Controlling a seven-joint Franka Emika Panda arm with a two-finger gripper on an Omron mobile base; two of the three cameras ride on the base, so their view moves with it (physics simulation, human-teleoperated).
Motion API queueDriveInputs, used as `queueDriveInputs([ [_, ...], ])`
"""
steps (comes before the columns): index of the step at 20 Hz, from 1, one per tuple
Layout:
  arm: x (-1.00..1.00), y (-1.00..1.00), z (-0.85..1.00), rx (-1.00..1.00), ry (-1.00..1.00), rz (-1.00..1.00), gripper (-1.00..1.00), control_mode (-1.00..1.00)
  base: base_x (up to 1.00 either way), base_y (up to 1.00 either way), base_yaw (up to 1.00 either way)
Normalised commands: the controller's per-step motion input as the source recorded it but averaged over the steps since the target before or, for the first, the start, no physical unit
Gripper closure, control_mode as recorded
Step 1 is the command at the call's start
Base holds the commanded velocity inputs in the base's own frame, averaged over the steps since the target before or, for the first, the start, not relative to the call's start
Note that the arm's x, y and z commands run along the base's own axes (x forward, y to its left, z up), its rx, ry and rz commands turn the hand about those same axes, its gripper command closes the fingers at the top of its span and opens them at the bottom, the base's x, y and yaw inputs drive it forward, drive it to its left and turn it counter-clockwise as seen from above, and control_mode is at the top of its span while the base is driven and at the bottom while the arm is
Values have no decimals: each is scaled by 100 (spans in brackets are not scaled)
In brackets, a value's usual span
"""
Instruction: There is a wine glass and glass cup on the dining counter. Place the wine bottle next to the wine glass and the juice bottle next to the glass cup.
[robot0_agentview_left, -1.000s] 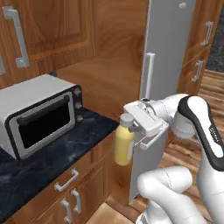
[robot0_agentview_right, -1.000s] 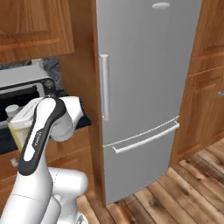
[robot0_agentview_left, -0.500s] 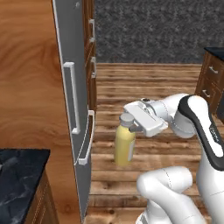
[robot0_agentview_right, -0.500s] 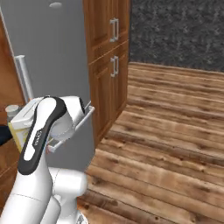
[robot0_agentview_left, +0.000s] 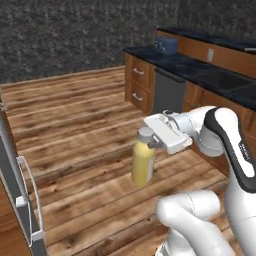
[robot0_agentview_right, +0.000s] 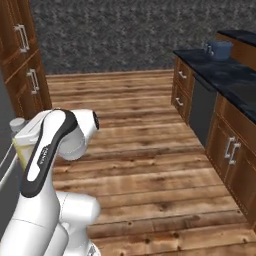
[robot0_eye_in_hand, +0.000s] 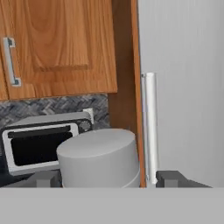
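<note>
The juice bottle (robot0_agentview_left: 143, 162), yellow with a pale screw cap, hangs upright in the air over the wooden floor. My gripper (robot0_agentview_left: 151, 140) is shut on its neck just under the cap. In the right base view a strip of the juice bottle (robot0_agentview_right: 19, 145) shows at the left edge behind my arm. In the hand view the juice bottle's cap (robot0_eye_in_hand: 99, 157) sits between my gripper's (robot0_eye_in_hand: 107, 178) two dark fingertips (robot0_eye_in_hand: 46, 178). The wine bottle, wine glass, glass cup and dining counter are out of view.
A black-topped counter (robot0_agentview_left: 200, 67) with wooden cabinet doors and a dark dishwasher panel (robot0_agentview_left: 167, 92) runs along the right. The grey fridge (robot0_agentview_left: 15, 200) stands at the left edge. Open wooden floor (robot0_agentview_right: 145, 150) lies ahead. The hand view faces a toaster oven (robot0_eye_in_hand: 39, 142) and the fridge handle (robot0_eye_in_hand: 149, 127).
The whole picture has swung from the fridge and toaster oven to the open floor and the far counter: the camera moved. The juice bottle stays gripped the same way.
</note>
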Motion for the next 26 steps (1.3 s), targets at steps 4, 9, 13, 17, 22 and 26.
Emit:
queueDriveInputs([
  [4,0,0,0,0,0,0,100,100,85,9,-17],
  [9,0,0,0,0,0,0,100,100,88,11,-14],
  [13,0,0,0,0,0,0,100,100,89,12,-13],
  [17,0,0,0,0,0,0,100,100,89,12,-13],
  [22,0,0,0,0,0,0,100,100,89,12,-13],
  [26,0,0,0,0,0,0,100,100,90,12,-13],
])
